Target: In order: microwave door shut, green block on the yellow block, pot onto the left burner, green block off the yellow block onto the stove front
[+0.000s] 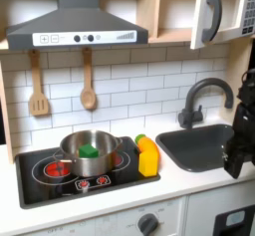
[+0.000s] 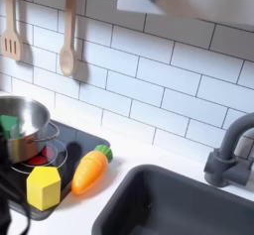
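My gripper (image 1: 240,145) hangs by the sink, and I cannot tell if it is apart or together; the microwave door (image 1: 219,14) is open and the green block (image 1: 89,151) sits in the pot (image 1: 90,150), so every step remains.

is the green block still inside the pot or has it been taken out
Inside. In the first exterior view the green block sits within the pot rim on the cooktop; the second exterior view shows it there too.
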You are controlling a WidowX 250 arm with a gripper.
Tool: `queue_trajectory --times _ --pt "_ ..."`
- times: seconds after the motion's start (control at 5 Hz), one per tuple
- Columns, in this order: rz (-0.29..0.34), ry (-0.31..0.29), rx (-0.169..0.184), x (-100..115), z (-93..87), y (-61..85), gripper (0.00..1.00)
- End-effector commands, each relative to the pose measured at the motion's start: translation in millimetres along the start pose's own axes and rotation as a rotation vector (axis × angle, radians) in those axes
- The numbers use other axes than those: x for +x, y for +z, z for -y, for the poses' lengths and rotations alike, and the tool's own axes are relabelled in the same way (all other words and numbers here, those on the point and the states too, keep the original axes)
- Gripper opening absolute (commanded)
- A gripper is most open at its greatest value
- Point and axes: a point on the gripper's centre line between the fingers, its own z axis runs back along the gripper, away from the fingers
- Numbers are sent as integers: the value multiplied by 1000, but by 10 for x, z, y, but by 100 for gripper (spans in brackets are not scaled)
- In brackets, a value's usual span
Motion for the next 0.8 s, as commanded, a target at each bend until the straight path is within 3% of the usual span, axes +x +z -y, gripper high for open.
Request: queue_trajectory --times 0.0,0.6 --pt "68 40 -16 293 -4 14 100" --pt "158 109 -7 702 -107 99 100"
